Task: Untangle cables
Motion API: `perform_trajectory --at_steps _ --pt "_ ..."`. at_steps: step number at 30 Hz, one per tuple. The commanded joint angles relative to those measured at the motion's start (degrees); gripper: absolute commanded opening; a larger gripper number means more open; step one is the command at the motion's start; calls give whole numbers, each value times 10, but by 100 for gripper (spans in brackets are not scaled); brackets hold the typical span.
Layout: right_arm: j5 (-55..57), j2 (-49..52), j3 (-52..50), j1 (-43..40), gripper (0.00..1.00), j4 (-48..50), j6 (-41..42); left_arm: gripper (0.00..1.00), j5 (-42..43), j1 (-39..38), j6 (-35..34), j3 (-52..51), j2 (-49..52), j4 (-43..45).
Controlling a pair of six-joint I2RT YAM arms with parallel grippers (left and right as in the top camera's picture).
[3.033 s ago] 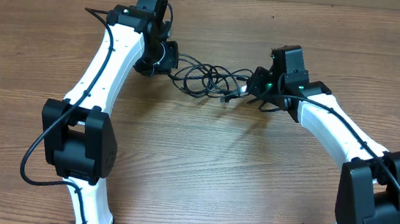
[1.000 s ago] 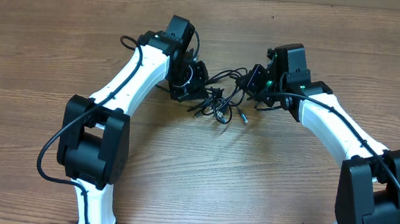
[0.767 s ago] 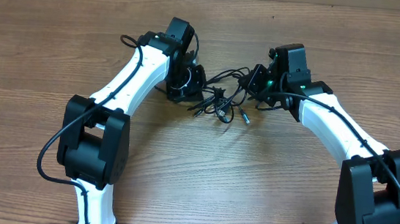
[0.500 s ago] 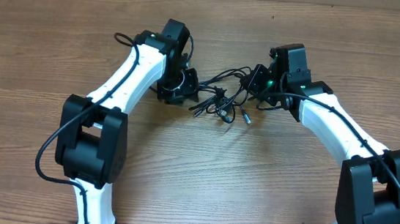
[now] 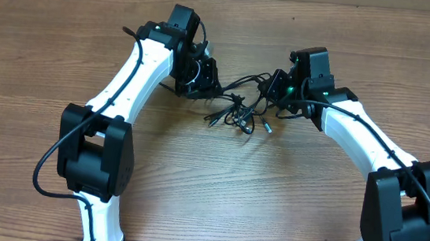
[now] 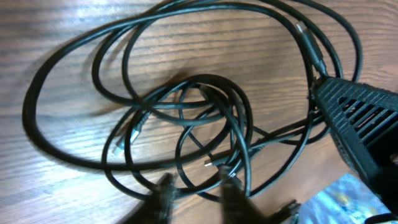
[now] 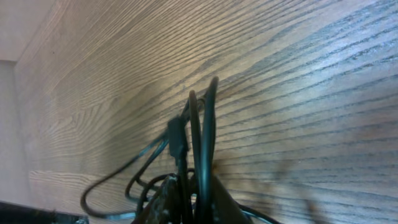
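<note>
Left tool (image 5: pixel 202 78): slightly open, fingertips blurred; can't tell if it grips anything. Cables (image 5: pixel 236 107): limp tangle hanging above tabletop (image 5: pixel 209 183) between both tools, long axis left–right, loose plug ends toward near edge. Probably light, floppy, slick; take hold near a plug. Right tool (image 5: pixel 275 91): pinching a bunch of strands.

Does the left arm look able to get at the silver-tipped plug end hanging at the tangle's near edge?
Probably yes: the plug end hangs exposed above the table with nothing over it, and the left arm is close beside the cables. The right arm may crowd the approach somewhat.
</note>
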Motion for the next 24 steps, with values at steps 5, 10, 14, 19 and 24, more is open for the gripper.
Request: perform_trajectory --at_steps 5,10,14,19,24 --pt "5 2 7 -3 4 3 -3 4 9 -31 -3 9 -9 7" --pt "6 2 7 -3 4 2 14 38 1 -43 -70 6 -9 5" --pt "6 2 7 -3 4 2 14 49 -26 -54 -105 5 -9 5" --pt "6 2 7 -3 4 2 15 56 -53 -70 -154 5 -9 7" --pt "6 2 7 -3 4 1 15 51 -73 -74 -193 5 -9 10"
